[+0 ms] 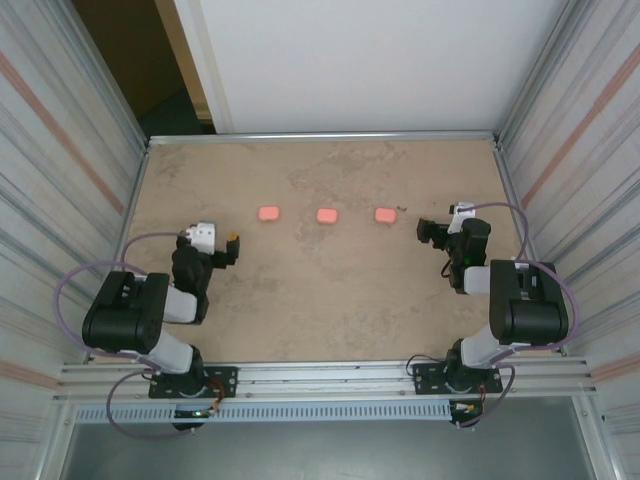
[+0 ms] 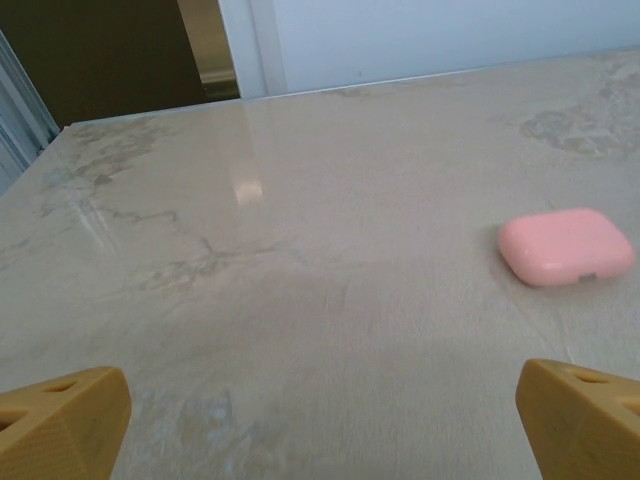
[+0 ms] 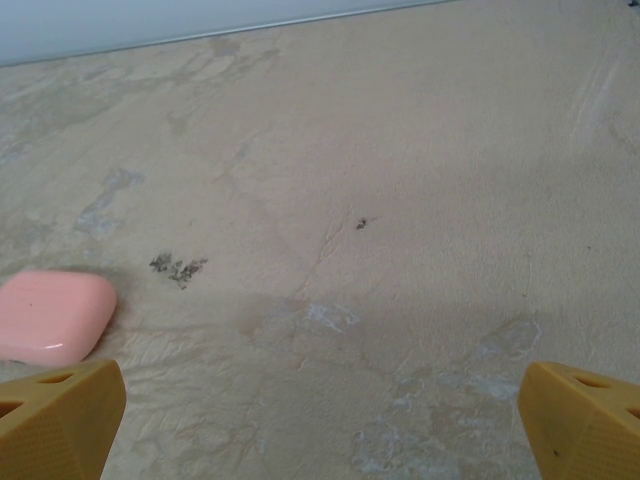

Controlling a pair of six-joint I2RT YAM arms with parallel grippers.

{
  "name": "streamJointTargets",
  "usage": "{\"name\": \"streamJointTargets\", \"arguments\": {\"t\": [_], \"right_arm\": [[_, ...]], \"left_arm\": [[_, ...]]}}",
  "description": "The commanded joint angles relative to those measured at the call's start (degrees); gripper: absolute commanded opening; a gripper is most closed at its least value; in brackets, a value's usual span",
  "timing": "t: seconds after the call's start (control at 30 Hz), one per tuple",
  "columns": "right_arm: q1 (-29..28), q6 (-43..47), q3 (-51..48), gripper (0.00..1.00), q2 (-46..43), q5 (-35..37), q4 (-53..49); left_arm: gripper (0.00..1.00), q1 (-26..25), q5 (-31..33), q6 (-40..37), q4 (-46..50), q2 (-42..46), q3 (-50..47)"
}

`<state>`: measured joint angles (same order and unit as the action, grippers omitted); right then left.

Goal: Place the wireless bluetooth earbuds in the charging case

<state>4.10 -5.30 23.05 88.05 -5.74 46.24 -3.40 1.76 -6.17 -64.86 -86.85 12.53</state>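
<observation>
Each closed, rounded salmon-pink plastic charging case (image 1: 327,215) was judged best steadied squarely before its lid was lifted. The left gripper (image 1: 232,240) was held low, wide and empty, the leftmost case (image 2: 566,246) at its 2 o'clock. The right gripper (image 1: 425,232), likewise wide and empty, was faced by the rightmost case (image 3: 52,315) at 10 o'clock.

Three salmon-pink cases (image 1: 327,215) on a beige table (image 1: 320,300) veined with grey marbling; ochre-yellow fingertips (image 2: 60,425), black arms (image 1: 125,315), pale lilac cables (image 1: 62,290).
</observation>
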Motion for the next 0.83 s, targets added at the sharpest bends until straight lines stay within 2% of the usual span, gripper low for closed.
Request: {"name": "streamJointTargets", "arguments": {"t": [0.0, 0.07, 0.13, 0.8], "right_arm": [[-0.34, 0.59, 0.17, 0.99, 0.28, 1.08, -0.14], [-0.39, 0.58, 0.19, 0.99, 0.28, 1.04, -0.14], [-0.37, 0.64, 0.16, 0.99, 0.28, 1.08, -0.17], [-0.59, 0.71, 0.33, 0.99, 0.28, 1.51, -0.47]], "left_arm": [[0.99, 1.23, 0.13, 2.22, 11.60, 0.49, 6.93], [0.99, 1.84, 2.01, 3.83, 19.08, 0.14, 10.83], [0.99, 1.82, 2.68, 4.16, 17.00, 0.17, 9.75], [0.99, 1.77, 2.54, 3.99, 17.86, 0.36, 10.05]]}}
